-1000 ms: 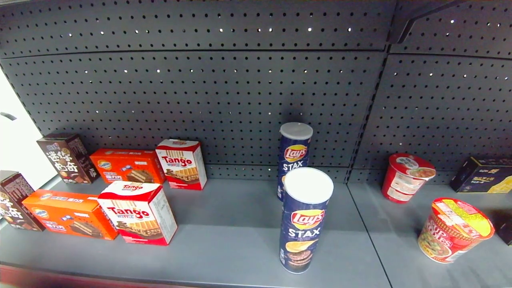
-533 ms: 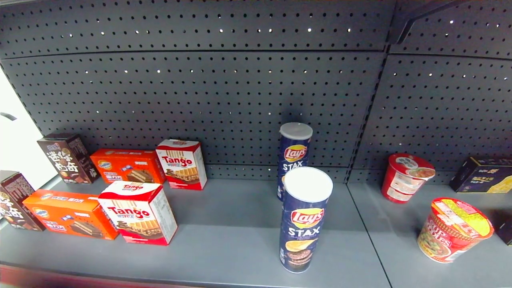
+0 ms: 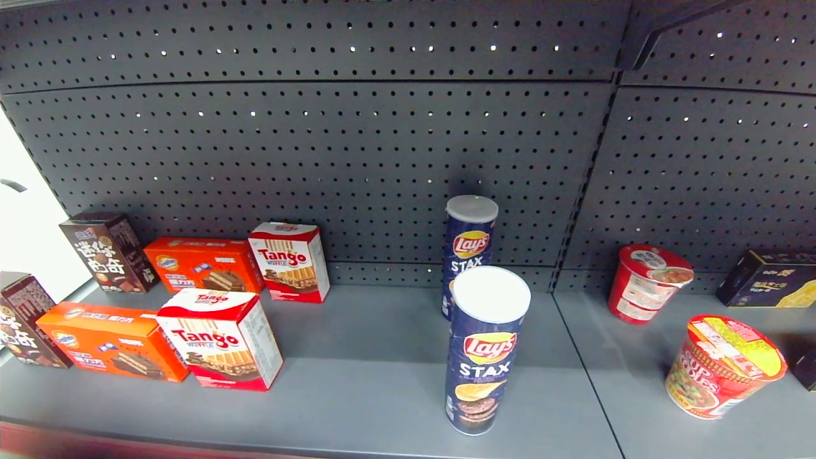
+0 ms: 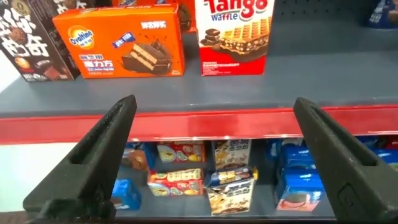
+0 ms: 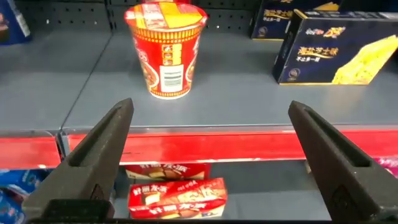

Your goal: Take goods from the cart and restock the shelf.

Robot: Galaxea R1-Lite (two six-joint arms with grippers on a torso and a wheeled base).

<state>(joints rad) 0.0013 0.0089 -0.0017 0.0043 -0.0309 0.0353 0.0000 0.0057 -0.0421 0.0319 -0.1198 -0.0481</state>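
Observation:
The grey shelf (image 3: 370, 389) holds two tall blue chip cans (image 3: 488, 347), one behind the other. At its left stand red-and-white wafer boxes (image 3: 220, 338), orange cake boxes (image 3: 111, 341) and brown boxes (image 3: 108, 250). At the right are red cup noodles (image 3: 723, 364) and a dark blue box (image 3: 768, 278). My left gripper (image 4: 214, 104) is open and holds nothing, level with the shelf's red front strip (image 4: 199, 127), facing the orange box (image 4: 118, 40) and wafer box (image 4: 235, 28). My right gripper (image 5: 211, 107) is open too, before a cup noodle (image 5: 165, 46) and dark boxes (image 5: 336, 50).
A perforated back panel (image 3: 357, 159) closes the shelf behind the goods. Bare shelf floor lies between the wafer boxes and the chip cans. Below the red strip, a lower shelf holds packed snacks (image 4: 186, 180) and a red box (image 5: 177, 193).

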